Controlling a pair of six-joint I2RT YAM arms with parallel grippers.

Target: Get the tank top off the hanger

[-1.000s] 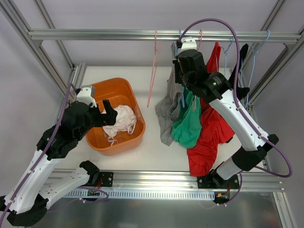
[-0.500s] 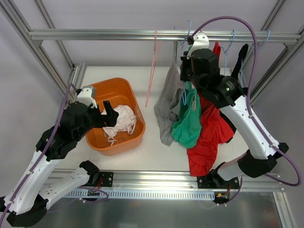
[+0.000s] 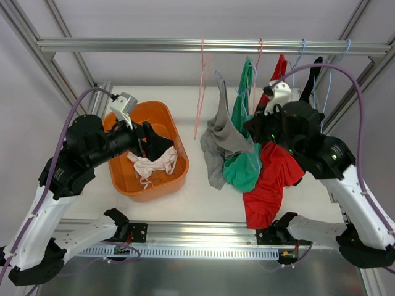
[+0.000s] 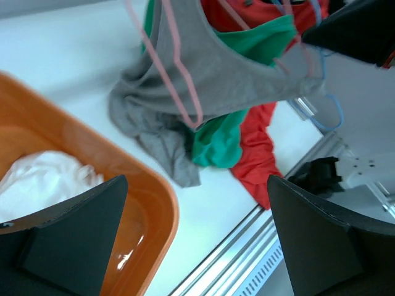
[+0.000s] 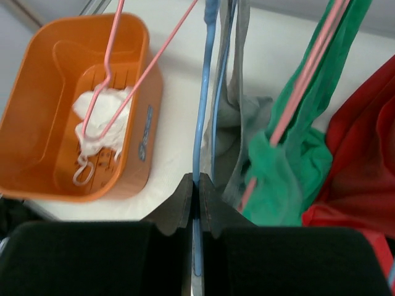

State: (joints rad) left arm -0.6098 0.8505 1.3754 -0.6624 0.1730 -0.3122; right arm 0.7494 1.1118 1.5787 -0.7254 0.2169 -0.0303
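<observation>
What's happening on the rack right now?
The right gripper is shut, its fingers pinching the wire of the blue hanger. The grey tank top is still draped on that hanger, so it isn't off yet. A green top and a red top hang beside it. The left gripper is open and holds nothing, hovering by the orange bin, where a white garment lies.

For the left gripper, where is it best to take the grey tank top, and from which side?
Probably the loose lower fold of the grey tank top, approached from the basket side. It hangs slack there, facing the open left gripper, while the right gripper pinches the blue hanger.
</observation>
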